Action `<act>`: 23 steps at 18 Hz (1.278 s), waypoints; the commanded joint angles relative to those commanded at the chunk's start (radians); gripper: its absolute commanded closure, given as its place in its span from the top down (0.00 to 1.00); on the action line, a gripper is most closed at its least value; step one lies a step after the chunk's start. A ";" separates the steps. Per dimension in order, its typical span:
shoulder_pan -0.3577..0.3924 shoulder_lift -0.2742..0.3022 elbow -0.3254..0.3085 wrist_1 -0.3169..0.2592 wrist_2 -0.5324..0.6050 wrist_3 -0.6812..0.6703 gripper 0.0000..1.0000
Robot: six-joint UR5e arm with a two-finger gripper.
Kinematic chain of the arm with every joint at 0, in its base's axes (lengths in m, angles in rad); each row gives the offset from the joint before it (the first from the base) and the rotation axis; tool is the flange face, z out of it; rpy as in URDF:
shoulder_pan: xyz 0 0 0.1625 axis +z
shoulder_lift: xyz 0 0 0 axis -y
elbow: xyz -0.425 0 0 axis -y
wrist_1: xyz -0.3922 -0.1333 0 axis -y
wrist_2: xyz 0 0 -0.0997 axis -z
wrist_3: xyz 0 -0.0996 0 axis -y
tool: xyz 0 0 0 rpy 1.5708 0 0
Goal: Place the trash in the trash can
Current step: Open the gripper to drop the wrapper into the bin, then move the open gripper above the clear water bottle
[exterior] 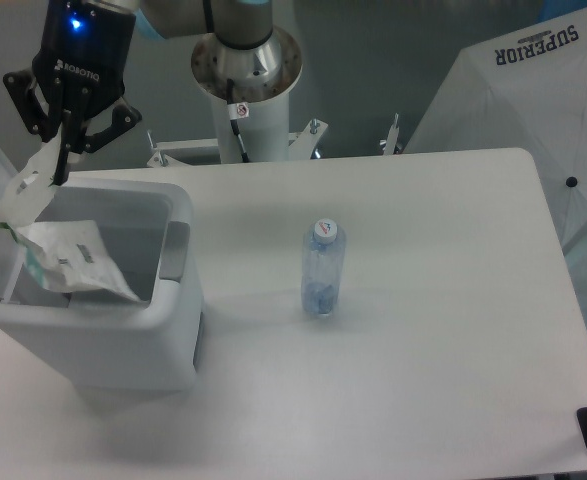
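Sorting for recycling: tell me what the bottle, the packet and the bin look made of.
Bottle: clear thin plastic, seemingly crinkled, white cap.
Packet: flexible whitish film, creased, hanging from the gripper.
Bin: opaque white rigid plastic, smooth matte walls.

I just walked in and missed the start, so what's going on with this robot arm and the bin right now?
The arm's gripper is pinching the top edge of a flat plastic packet, which hangs into the open white trash can at the table's left end. The packet is not released yet. A clear plastic bottle with a white cap stands upright on the table, apart from the bin and untouched.
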 joint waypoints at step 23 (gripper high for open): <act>0.318 -0.152 -0.024 -0.005 0.043 0.117 1.00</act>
